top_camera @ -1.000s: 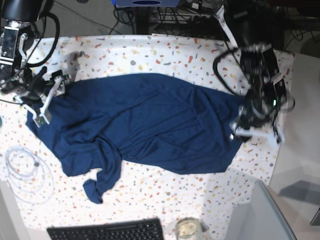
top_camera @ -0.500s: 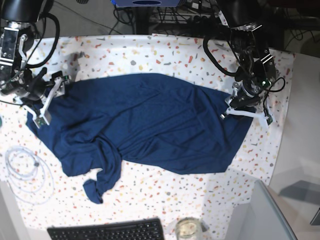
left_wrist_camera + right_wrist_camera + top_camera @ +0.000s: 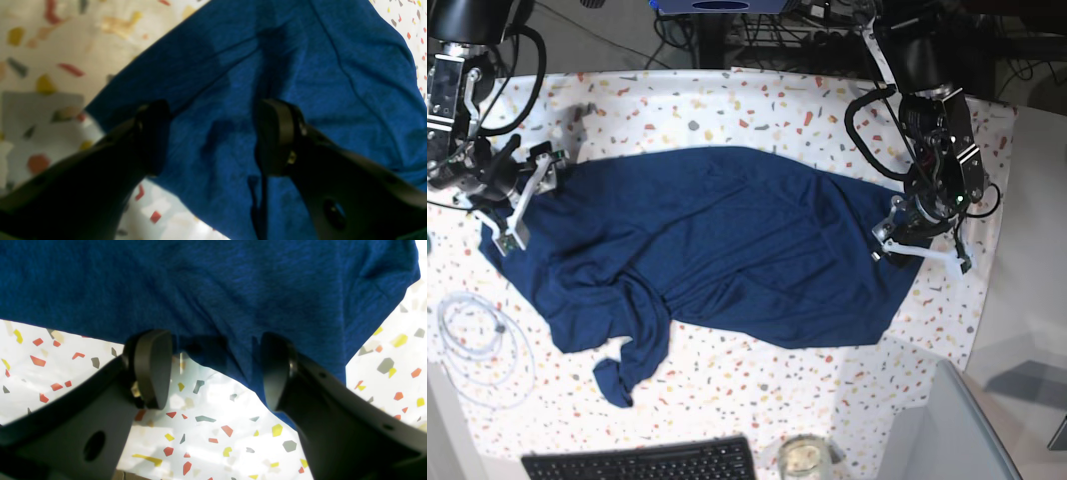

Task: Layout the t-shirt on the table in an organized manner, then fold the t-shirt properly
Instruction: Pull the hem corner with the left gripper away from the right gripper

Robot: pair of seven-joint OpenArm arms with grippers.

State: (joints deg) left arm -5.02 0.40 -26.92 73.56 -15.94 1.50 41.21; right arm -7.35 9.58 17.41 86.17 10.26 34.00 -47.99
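The dark navy t-shirt (image 3: 727,240) lies spread but wrinkled across the speckled table (image 3: 757,100), with a bunched sleeve trailing toward the front left. My left gripper (image 3: 917,248) hovers over the shirt's right end. In the left wrist view it (image 3: 213,136) stands open above the cloth (image 3: 300,50) near its edge, with nothing pinched. My right gripper (image 3: 522,200) sits at the shirt's left end. In the right wrist view it (image 3: 213,370) is open, straddling the cloth's edge (image 3: 200,280) over bare table (image 3: 217,426).
A coiled white cable (image 3: 477,340) lies at the front left. A black keyboard (image 3: 637,462) and a glass jar (image 3: 802,458) sit at the front edge. A grey panel (image 3: 947,430) stands at the front right. The table's right edge is close to the left arm.
My left gripper has dropped slightly toward the front. The right arm and the shirt have barely moved.
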